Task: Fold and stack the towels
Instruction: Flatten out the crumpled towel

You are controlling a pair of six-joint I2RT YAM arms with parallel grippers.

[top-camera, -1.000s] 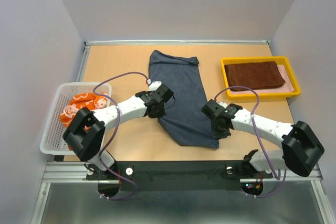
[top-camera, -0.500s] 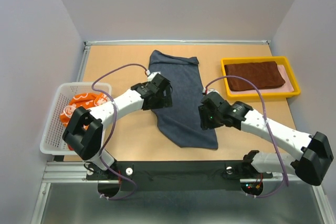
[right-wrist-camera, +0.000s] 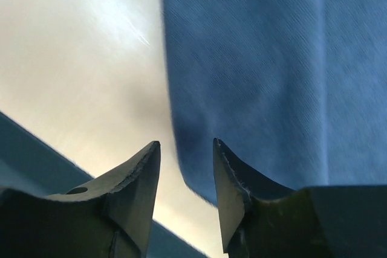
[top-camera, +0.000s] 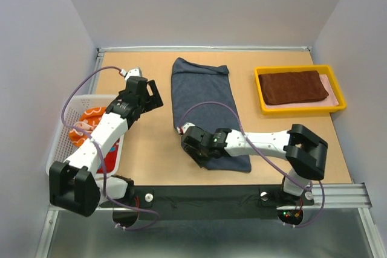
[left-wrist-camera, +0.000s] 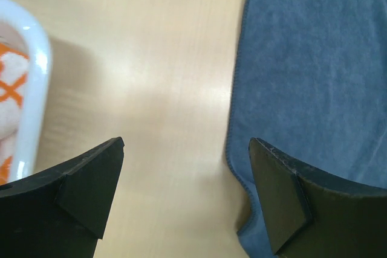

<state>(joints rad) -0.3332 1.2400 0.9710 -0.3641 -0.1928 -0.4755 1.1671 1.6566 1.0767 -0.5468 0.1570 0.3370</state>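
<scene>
A dark navy towel point(top-camera: 208, 110) lies folded lengthwise in the middle of the table. My left gripper point(top-camera: 148, 95) hangs wide open and empty over bare wood between that towel point(left-wrist-camera: 314, 70) and the basket; in its wrist view the left gripper point(left-wrist-camera: 186, 143) has table between its fingers. My right gripper point(top-camera: 190, 144) hovers low at the navy towel's near-left corner point(right-wrist-camera: 254, 70). In its wrist view the right gripper point(right-wrist-camera: 186, 142) stands open with the towel's edge below the gap, nothing pinched. A reddish-brown towel point(top-camera: 293, 86) lies folded in the yellow tray. An orange patterned towel point(top-camera: 91, 119) sits in the basket.
The white mesh basket point(top-camera: 78, 98) stands at the left edge, its rim point(left-wrist-camera: 36, 89) near my left fingers. A red cloth point(top-camera: 112, 156) shows in its near end. The yellow tray point(top-camera: 300, 109) sits at the back right. The table's front edge runs just below the right gripper.
My left gripper let go of the navy towel, opened wide and swung left toward the basket. The right arm swept left across the towel to its near-left corner, jaws now apart.
</scene>
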